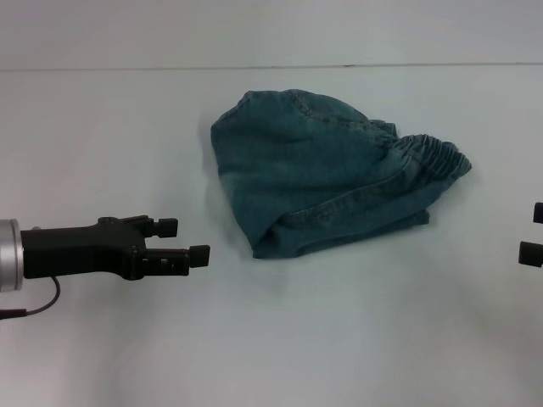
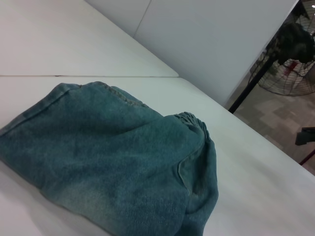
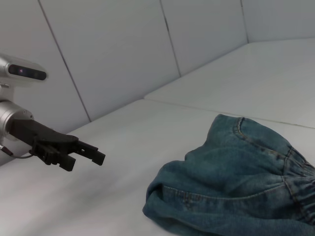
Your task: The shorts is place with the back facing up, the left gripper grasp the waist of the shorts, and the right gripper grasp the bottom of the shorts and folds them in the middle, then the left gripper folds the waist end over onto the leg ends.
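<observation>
The shorts [image 1: 327,182] lie folded in a small bundle in the middle of the white table [image 1: 102,136]. The crinkly waist end [image 1: 428,157] points toward the robot's right. The left gripper [image 1: 185,242] floats near the shorts on the left, fingers spread, holding nothing. Only a bit of the right gripper [image 1: 533,233] peeks in at the edge, so its fingers are hard to judge.
</observation>
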Available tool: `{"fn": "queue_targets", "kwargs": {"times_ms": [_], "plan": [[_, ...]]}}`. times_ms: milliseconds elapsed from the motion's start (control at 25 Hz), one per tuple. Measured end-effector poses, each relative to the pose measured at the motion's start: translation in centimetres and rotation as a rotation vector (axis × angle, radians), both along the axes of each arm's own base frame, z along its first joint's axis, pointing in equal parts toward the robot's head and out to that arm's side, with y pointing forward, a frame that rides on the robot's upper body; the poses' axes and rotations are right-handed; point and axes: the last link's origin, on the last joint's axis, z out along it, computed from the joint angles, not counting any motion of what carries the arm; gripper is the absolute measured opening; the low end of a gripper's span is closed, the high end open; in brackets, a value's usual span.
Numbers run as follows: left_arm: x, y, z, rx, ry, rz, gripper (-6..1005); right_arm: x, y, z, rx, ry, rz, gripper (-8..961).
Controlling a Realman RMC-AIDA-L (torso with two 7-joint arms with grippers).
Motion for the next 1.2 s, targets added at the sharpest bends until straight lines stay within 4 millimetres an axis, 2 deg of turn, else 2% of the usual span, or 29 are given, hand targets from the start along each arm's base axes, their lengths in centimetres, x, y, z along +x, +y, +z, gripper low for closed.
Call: {"fn": "queue_targets", "kwargs": {"times_ms": [1200], "plan": [[1.0,0.7,-0.4,0.002,-0.010,-0.025,949,0.4,0.6,-1.3,0.000,-0.046,-0.030,853]]}}
